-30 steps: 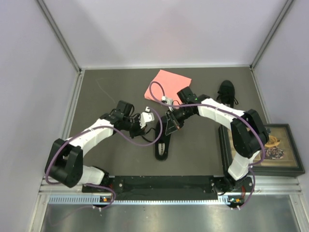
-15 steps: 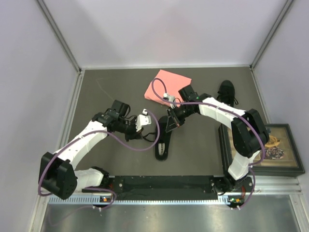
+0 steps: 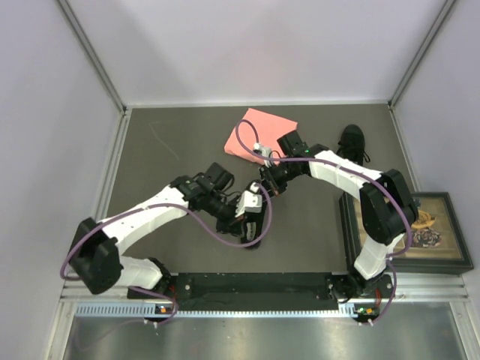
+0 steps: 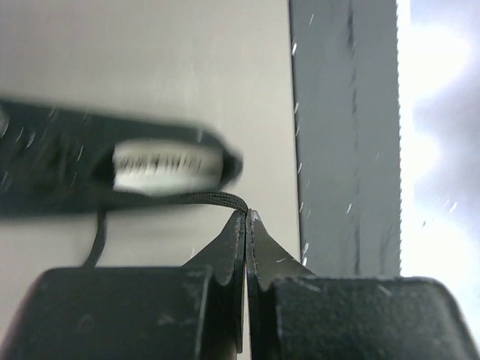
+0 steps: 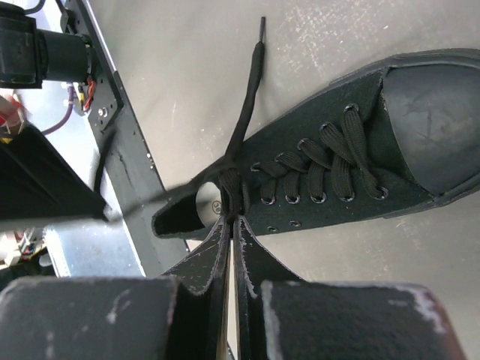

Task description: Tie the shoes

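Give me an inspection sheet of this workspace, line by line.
Surface: dark grey matte tabletop, lightly scuffed.
Job's things: small black lace-up canvas shoe at centre, no bow seen; second black lace-up shoe far right, untouched.
Clutter: pink folded cloth at the far side; dark-framed picture at the right edge.
Pincers: left pincer shut on thin black lace; right pincer shut on the lace crossing above the eyelets.
Cables: purple cables loop along both arms.
Surroundings: pale plain walls; nothing else seen.
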You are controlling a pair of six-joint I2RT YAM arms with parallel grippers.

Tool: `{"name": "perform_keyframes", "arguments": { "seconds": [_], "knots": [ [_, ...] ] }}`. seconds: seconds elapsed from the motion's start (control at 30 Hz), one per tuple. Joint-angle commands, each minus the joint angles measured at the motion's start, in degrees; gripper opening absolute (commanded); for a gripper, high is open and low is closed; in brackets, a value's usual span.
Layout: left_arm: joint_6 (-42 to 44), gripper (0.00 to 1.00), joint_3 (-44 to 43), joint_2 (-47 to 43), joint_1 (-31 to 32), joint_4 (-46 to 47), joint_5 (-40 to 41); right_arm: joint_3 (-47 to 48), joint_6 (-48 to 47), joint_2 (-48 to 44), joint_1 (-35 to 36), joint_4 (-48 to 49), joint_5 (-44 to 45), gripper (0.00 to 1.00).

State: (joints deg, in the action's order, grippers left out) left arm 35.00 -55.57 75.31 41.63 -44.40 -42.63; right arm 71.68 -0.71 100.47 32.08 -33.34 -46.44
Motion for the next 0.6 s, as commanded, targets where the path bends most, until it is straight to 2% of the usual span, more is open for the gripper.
{"name": "perform_keyframes", "arguments": {
  "seconds": [0.0,0.03,0.2,0.33,0.4,0.57],
  "knots": [
    [-14.77,0.00,-2.61,5.19,3.19,13.70,-4.56,2.68,0.27,-1.67,-0.35,1.96,-1.90,0.00],
    [-18.88,0.00,-2.79,7.11,4.59,19.12,-4.39,2.76,0.27,-1.76,-0.17,1.79,-2.34,0.00],
    [-28.04,0.00,-2.61,11.78,8.90,33.92,2.09,2.94,-0.08,-1.94,0.18,1.53,-2.87,0.00],
    [-40.07,0.03,-2.00,16.08,9.79,45.09,6.06,2.76,-0.17,-1.94,0.18,1.44,-3.57,0.00],
    [-43.34,0.05,-1.56,17.06,9.96,50.80,7.12,2.76,-0.43,-1.94,0.18,1.09,-3.84,0.00],
    [-50.99,0.13,6.43,15.93,10.05,65.21,12.57,2.41,-0.70,-1.77,0.18,1.26,-4.63,0.00]
  ]
}}
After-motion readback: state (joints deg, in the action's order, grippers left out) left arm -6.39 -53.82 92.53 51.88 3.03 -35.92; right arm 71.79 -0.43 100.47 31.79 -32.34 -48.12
